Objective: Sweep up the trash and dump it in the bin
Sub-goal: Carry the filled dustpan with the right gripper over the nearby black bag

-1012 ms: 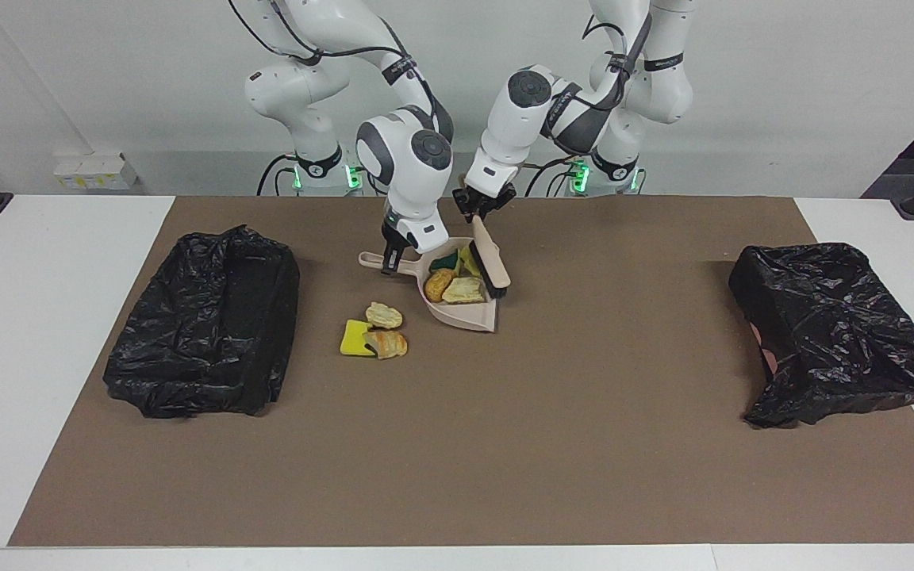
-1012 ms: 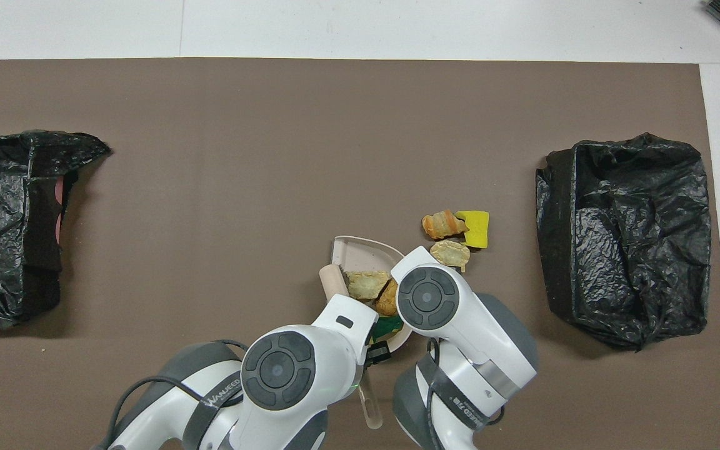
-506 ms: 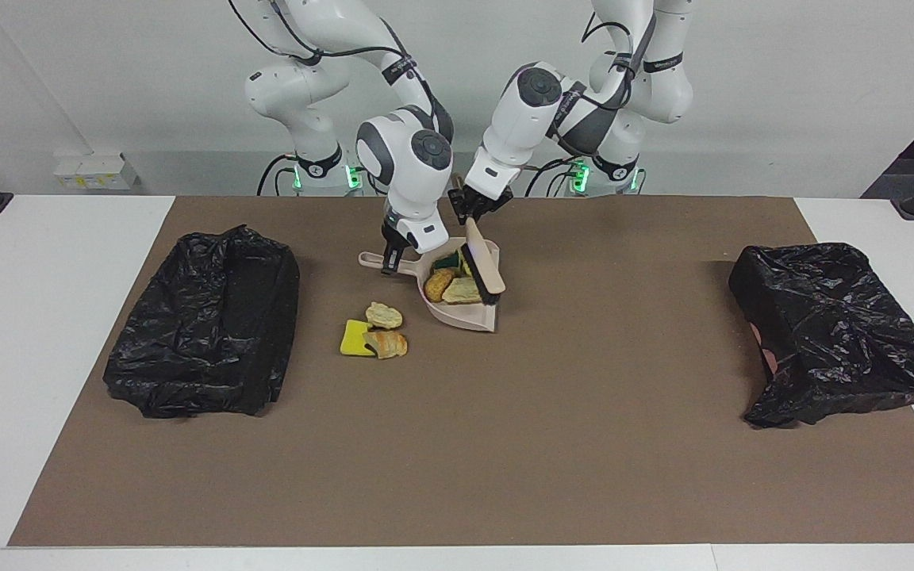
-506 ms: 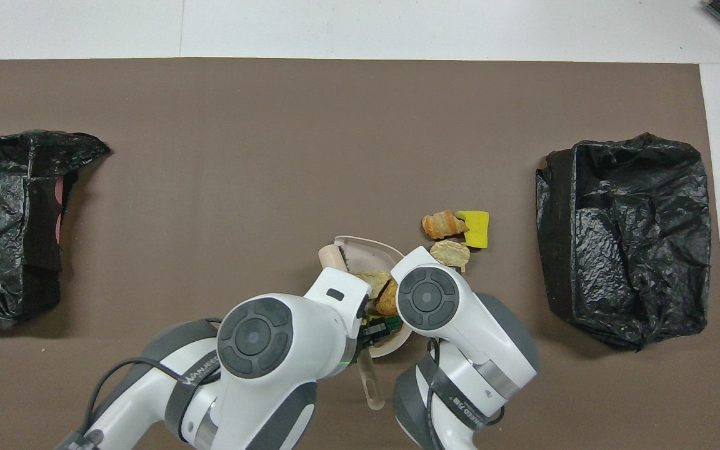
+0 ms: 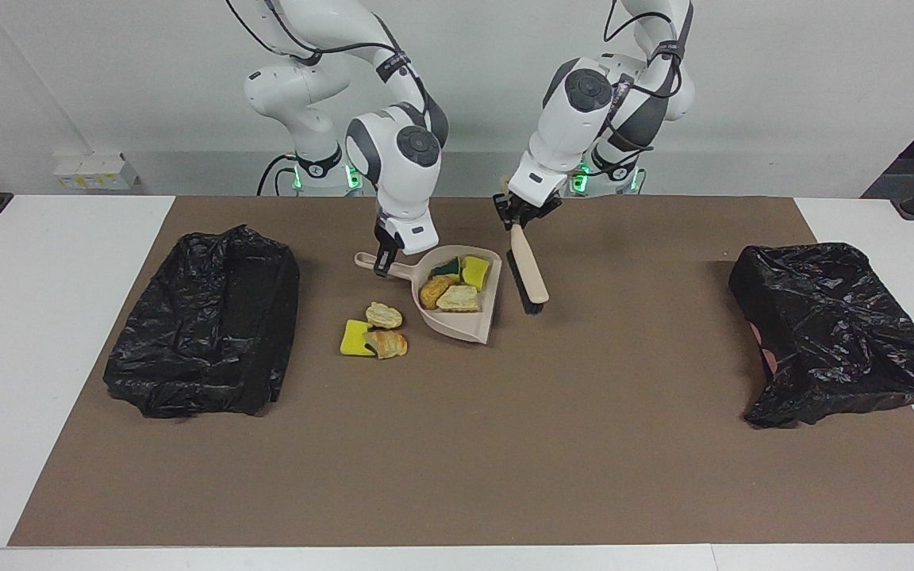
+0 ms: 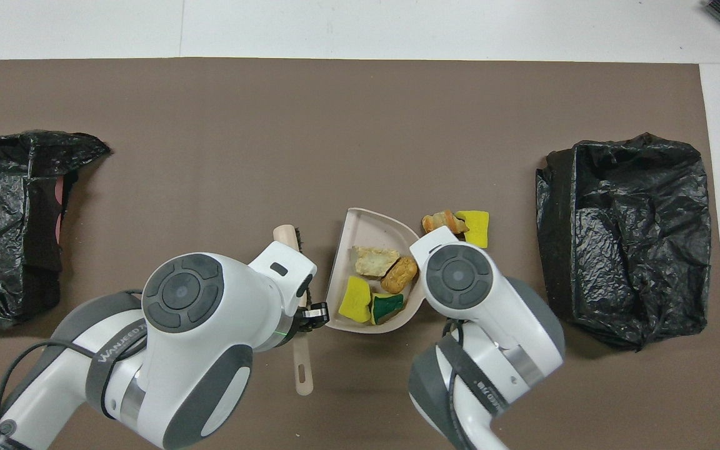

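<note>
The right gripper [image 5: 382,266] is clenched on the handle of the beige dustpan [image 5: 473,323], which is held just above the brown mat [image 5: 505,444] near the mat's edge closest to the robots, about midway along it. Four bits of trash lie in the pan: a yellow sponge chunk [image 5: 474,271], a green-and-yellow sponge [image 5: 447,268], a golden-brown lump [image 5: 431,293] and a pale bread lump [image 5: 458,298]. Three more lie on the mat beside the pan, toward the right arm's end: a yellow sponge piece [image 5: 355,339] and two bread lumps [image 5: 385,316] [image 5: 388,344]. The left gripper [image 5: 522,216] is clamped on the brush [image 5: 529,277], hanging just beside the pan. Black-bagged bins [image 5: 203,321] [image 5: 830,333] stand at each end of the mat.
</note>
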Controlling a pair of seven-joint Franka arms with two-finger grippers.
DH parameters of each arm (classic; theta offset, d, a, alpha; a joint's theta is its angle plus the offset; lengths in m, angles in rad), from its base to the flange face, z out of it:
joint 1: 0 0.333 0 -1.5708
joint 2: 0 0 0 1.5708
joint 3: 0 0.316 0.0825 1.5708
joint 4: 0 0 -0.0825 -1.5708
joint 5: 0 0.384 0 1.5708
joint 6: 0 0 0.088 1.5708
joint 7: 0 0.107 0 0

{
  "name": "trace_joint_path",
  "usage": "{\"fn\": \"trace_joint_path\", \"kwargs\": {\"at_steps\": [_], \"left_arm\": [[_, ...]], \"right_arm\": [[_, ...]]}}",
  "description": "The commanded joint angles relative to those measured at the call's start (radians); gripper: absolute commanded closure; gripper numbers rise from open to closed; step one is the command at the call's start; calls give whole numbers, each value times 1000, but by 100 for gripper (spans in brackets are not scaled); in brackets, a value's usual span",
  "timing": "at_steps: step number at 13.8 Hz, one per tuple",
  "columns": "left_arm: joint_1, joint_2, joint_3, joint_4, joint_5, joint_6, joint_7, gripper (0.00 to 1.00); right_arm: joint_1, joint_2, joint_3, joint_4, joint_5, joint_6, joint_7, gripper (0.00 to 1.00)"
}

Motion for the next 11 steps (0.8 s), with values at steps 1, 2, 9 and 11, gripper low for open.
{"fn": "trace_joint_path", "kwargs": {"at_steps": [1,2,9,11], "left_arm": [[21,-44,-10,-57,61,-26,74,100],[11,-40,-20,-81,87,-12,65,100],[-160,-101,-25,-266,88,109,-80,100],[-216,-100,-29,-351,88,236,-177,100]], "right_arm": [[-98,-63,0,93,45,-144,-28,100],[-144,-65,-5,154,45,-217,-88,100],[-545,-103,-18,234,-101,-332,-543,100],[-639,-112,-20,211,-164,-264,-655,100]]}}
